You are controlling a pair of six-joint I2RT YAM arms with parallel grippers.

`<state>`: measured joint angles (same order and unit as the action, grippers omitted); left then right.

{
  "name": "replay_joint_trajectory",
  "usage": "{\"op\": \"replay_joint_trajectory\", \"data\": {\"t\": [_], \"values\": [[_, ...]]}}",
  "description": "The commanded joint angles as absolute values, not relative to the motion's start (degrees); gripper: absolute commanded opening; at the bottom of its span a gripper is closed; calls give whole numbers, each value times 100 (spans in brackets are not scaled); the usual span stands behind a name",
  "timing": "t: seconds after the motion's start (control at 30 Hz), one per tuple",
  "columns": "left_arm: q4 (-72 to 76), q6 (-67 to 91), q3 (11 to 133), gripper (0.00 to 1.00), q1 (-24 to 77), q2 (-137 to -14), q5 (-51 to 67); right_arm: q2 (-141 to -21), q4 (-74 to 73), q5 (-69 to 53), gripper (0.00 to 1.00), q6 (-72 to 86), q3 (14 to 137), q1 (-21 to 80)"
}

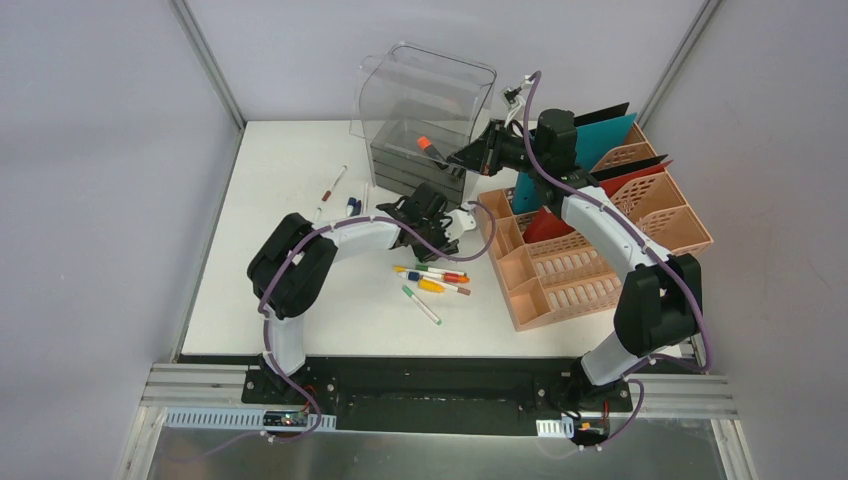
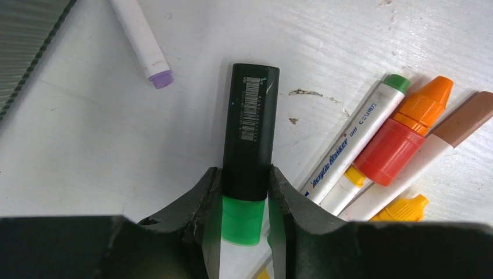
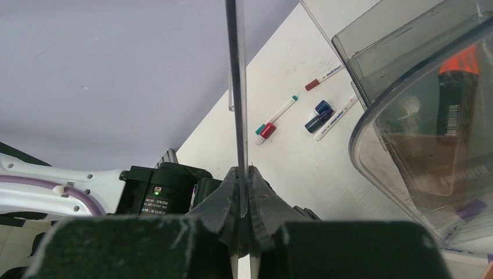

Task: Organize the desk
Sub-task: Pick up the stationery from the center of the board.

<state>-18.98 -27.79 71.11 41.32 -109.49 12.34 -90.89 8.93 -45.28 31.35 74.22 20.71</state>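
White desk (image 1: 290, 200) fills space betw. grey walls (image 1: 100, 150). L jaws clenched on black marker (image 2: 250, 116) w/ green cap, flat near desk centre, near orange-capped pen (image 2: 401, 136). R jaws pinched on thin clear panel (image 3: 235, 87), prob. part of clear box (image 1: 430, 90) at far edge.

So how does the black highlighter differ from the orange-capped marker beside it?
The black highlighter sits between the left fingers; the orange-capped marker lies free. The black highlighter carries a barcode; the orange-capped marker shows none. Both lie on the desk.
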Motion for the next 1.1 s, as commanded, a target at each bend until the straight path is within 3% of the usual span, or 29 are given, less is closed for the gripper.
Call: {"op": "replay_joint_trajectory", "data": {"t": [0.0,0.33,0.6,0.83,1.07], "values": [[-1490,-2340,6925,0,4182,-10469,1001,-8690,1108,-4619,5,3168,7429,2039],[597,-767,5070,0,4063,-8723,771,-8640,1128,-4616,6,3168,7403,2036],[3138,1830,3405,0,3093,-7680,1774,-8625,1144,-4607,6,3171,7382,2041],[4611,4432,3148,0,2119,-8050,2825,-8643,1166,-4620,5,3198,7390,2036],[6126,6591,3017,0,1921,-8801,2118,-8639,1169,-4623,6,3203,7383,2040]]}}
